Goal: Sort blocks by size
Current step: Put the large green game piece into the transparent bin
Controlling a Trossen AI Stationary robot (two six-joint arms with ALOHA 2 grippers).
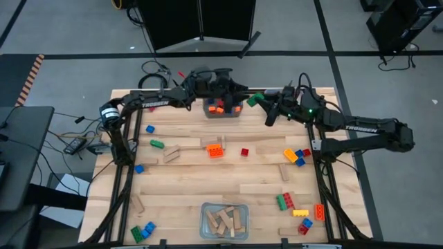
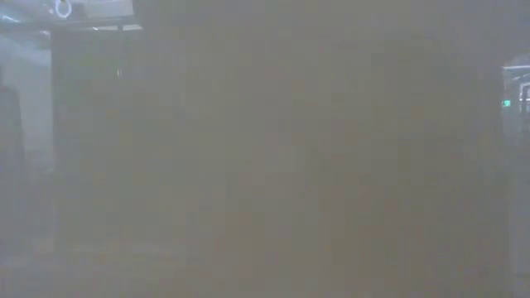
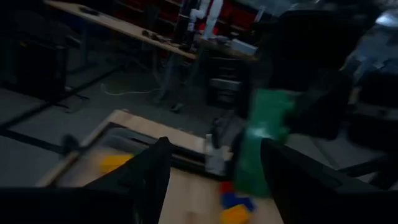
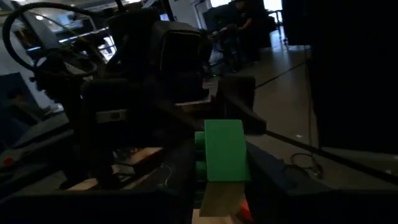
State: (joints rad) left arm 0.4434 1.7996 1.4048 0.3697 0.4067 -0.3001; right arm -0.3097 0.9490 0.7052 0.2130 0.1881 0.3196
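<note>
High view: both arms are up at the far edge of the table, meeting over the far bin (image 1: 222, 111), a clear tub holding orange and blue bricks. The left gripper (image 1: 223, 81) sits just over the far side of that bin, fingers spread apart with nothing between them; in the left wrist view its two dark fingers (image 3: 151, 171) stand well apart. The right gripper (image 1: 257, 99) is just right of the bin, clamped on a green brick (image 1: 255, 99); the right wrist view shows that green brick (image 4: 222, 151) pinched between the fingers, studs on one side, with the left arm's wrist close behind it. The left wrist view shows the same green brick (image 3: 264, 140) blurred, near its own fingertips.

Rest of the blocks are scattered on the wooden table (image 1: 194, 181): orange brick (image 1: 216, 150) and red brick (image 1: 244, 152) mid-table, a yellow/blue/red cluster (image 1: 295, 156) at right, green and red bricks (image 1: 284, 201) near right, green and blue bricks (image 1: 142, 230) near left, tan wooden blocks (image 1: 171, 153) loose on the left half. The near bin (image 1: 223, 220) holds tan wooden blocks only.

Low view is fogged out, nothing readable.
</note>
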